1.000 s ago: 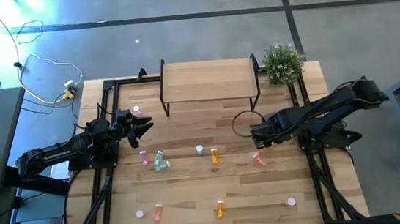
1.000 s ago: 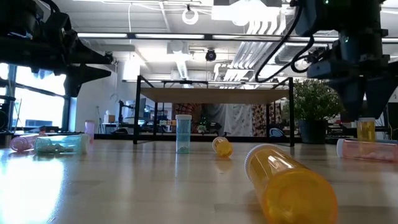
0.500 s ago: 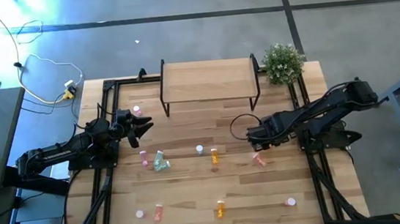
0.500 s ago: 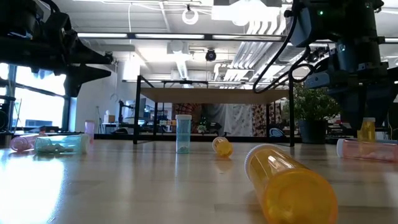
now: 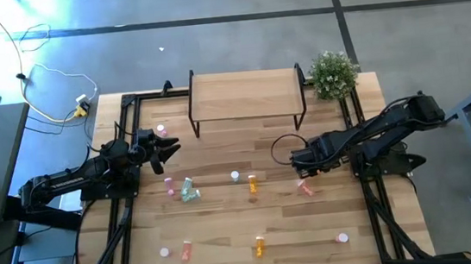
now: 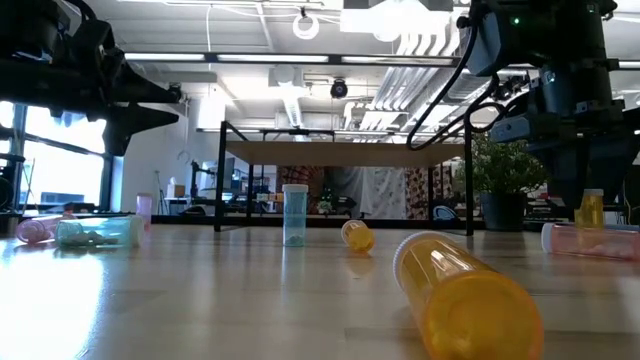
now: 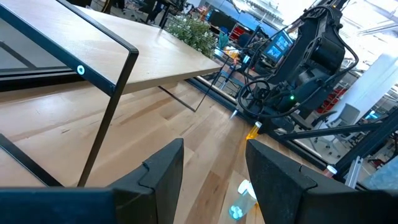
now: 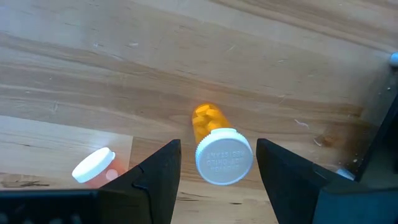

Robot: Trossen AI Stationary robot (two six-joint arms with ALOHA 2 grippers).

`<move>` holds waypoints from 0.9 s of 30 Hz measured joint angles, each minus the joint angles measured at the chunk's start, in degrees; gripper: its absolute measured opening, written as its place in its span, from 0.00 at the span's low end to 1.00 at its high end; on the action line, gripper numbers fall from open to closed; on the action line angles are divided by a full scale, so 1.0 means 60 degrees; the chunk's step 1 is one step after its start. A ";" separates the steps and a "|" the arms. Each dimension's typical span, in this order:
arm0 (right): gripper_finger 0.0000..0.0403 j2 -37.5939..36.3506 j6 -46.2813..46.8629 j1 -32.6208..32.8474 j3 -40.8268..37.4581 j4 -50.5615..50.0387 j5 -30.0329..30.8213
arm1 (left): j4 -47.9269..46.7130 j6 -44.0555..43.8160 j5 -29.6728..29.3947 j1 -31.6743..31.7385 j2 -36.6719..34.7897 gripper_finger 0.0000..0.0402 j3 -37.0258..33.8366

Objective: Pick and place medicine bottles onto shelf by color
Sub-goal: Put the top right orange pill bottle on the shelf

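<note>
Wood tabletop (image 8: 124,74) is lying below the right gripper (image 8: 217,168), whose wide fingers are flanking an upright orange bottle (image 8: 221,152); descend centred, then close. Left gripper (image 7: 214,180) is waiting, fingers parted, empty.

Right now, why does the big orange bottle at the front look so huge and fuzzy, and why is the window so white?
In the low view the orange bottle lies nearest the camera, so it looms large with soft edges. The window and ceiling lights glare white, leaving the arms as dark shapes. In the high view, bright glare washes the floor's upper left.
</note>
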 joint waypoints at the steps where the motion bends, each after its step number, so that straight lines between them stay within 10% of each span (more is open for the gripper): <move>1: 0.50 0.0000 0.0000 0.0000 0.0000 0.0000 0.0000 | 0.0000 0.0004 0.0000 0.0000 0.0000 0.41 0.0003; 15: 0.24 -0.0004 -0.0051 0.0000 0.0000 0.0036 0.0033 | 0.0000 0.0004 0.0000 0.0000 -0.0003 0.41 0.0000; 27: 0.27 -0.0004 -0.0480 0.0000 0.0614 0.0029 -0.0120 | -0.0001 0.0004 0.0000 0.0000 -0.0004 0.41 0.0001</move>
